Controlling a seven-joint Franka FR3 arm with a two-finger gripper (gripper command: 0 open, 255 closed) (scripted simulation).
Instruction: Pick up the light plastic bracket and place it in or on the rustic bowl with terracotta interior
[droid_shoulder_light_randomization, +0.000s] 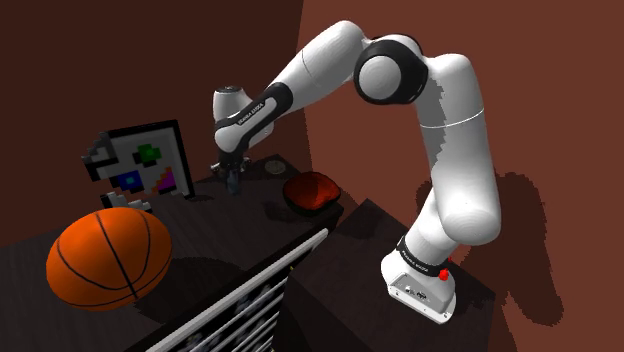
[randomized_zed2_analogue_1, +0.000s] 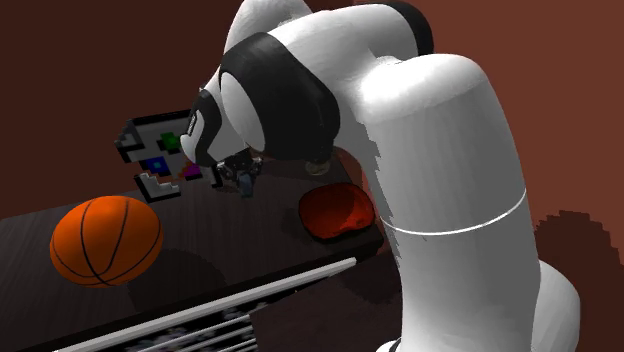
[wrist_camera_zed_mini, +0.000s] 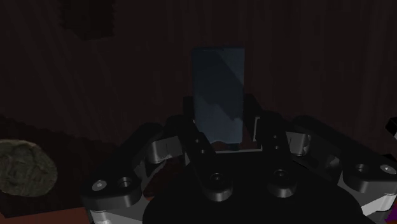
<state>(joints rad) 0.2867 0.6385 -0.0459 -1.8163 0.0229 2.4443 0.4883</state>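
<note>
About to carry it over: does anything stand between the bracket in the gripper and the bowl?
Nothing visible stands between the bracket in the gripper and the bowl; the basketball lies the other way.

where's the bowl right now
The red bowl sits on the dark tabletop near its end by the stand, just to the shoulder view's right of the end effector.

1. Dim wrist view: the bracket has its lower end buried between the fingers of my gripper.
2. Second exterior view: the arm covers the right edge of the red bowl.
3. Small round thing near that bowl, too small to name.
</note>
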